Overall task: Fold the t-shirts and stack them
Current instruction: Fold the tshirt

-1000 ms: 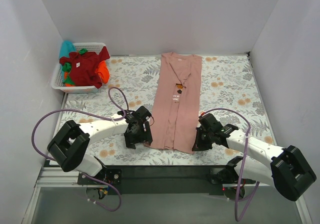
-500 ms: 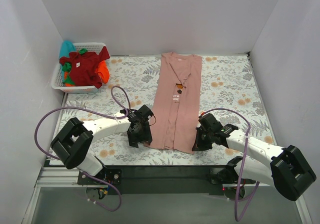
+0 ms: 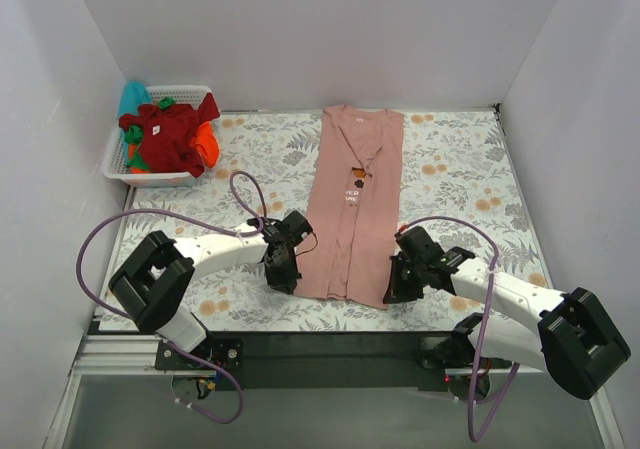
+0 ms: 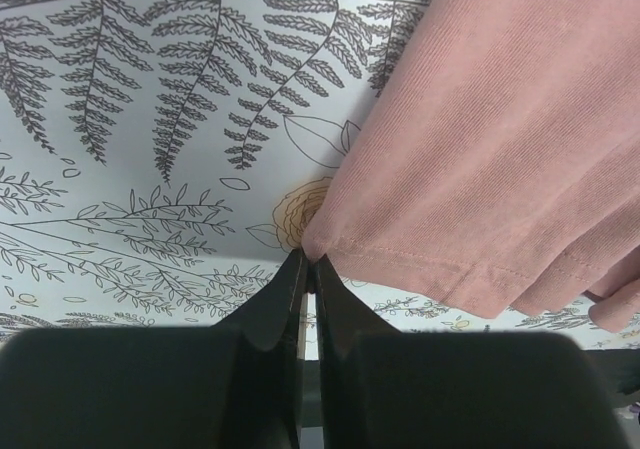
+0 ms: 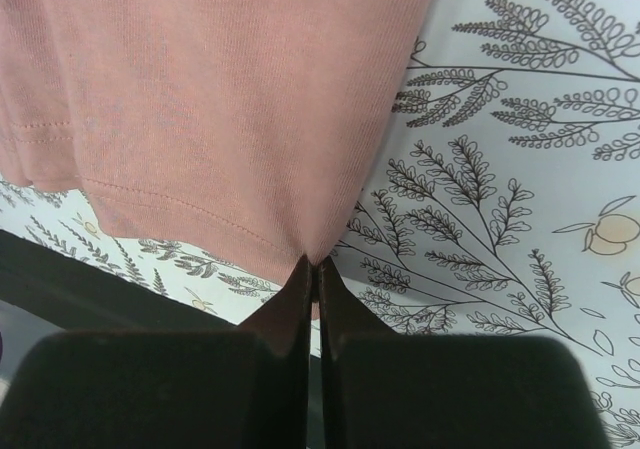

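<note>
A dusty-pink t-shirt lies as a long narrow strip down the middle of the cloth, its small print near the middle and its hem at the near end. My left gripper is shut on the hem's near left corner. On the hem's near right corner my right gripper is shut. Both pinch the fabric right at the fingertips. More t-shirts, dark red, orange and teal, are heaped in a basket at the far left.
The white slatted basket stands at the far left corner of the floral table cloth. White walls close in on three sides. A dark rail runs along the near table edge, close behind both grippers.
My left gripper slid right to the shirt's near left corner and closed on the hem. The right gripper stayed shut on its corner.
</note>
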`<state>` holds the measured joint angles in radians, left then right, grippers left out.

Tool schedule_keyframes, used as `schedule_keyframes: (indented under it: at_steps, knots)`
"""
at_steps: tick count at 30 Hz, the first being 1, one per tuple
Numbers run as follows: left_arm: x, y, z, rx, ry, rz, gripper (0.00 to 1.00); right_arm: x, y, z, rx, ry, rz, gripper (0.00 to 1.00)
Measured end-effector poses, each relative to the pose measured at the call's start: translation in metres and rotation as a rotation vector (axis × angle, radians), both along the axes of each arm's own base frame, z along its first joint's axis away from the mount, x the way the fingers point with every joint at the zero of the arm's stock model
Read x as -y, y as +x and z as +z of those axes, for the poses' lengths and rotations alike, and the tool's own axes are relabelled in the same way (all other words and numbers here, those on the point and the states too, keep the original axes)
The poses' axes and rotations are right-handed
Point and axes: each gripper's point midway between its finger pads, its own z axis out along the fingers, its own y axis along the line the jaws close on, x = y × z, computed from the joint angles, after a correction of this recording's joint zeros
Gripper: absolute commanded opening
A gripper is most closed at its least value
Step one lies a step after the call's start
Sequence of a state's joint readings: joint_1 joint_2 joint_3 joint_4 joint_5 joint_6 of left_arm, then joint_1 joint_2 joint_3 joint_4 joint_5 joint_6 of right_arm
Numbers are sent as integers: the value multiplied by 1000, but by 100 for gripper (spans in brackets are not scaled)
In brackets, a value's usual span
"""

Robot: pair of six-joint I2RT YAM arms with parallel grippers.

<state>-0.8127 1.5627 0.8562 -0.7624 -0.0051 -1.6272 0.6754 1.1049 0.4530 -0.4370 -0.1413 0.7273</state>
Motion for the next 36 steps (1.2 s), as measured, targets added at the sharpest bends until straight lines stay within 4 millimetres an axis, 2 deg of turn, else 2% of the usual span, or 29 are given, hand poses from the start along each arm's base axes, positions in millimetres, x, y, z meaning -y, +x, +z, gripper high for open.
schedule_keyframes:
  at_steps: [5, 11, 13, 15, 18, 19, 21, 23, 26, 29, 31, 36]
  knots:
    - [-4, -11, 2, -7, 8, -8, 0, 0, -10, 0, -34, 9, 48, 1]
    - [-20, -56, 11, -82, 20, -40, 0, 10, -45, 0, -144, -11, 136, 1]
    - [-18, -59, 15, -85, 7, -46, 0, 15, -47, 2, -158, -38, 149, 1]
    - [-14, -53, 20, -87, 11, -43, 0, 16, -40, 8, -159, -61, 144, 1]
    - [3, -24, 33, -49, -1, -39, 0, 12, -9, 24, -107, -80, 120, 1]
    - [8, -11, 37, -29, -12, -35, 0, 10, 7, 32, -75, -80, 106, 1]
    - [18, 22, 49, 20, -40, -11, 0, 8, 38, 49, -12, -69, 74, 1]
    - [24, 64, 60, 86, -70, 28, 0, 10, 71, 66, 55, -63, 37, 1]
    - [26, 112, 65, 164, -82, 58, 0, 20, 117, 87, 139, -75, -4, 1]
    - [29, 149, 61, 219, -70, 57, 0, 27, 155, 96, 192, -103, -20, 1]
    - [32, 166, 52, 242, -61, 42, 0, 29, 171, 96, 214, -116, -15, 1]
    - [31, 190, 29, 275, -36, 18, 0, 30, 198, 84, 236, -135, -2, 1]
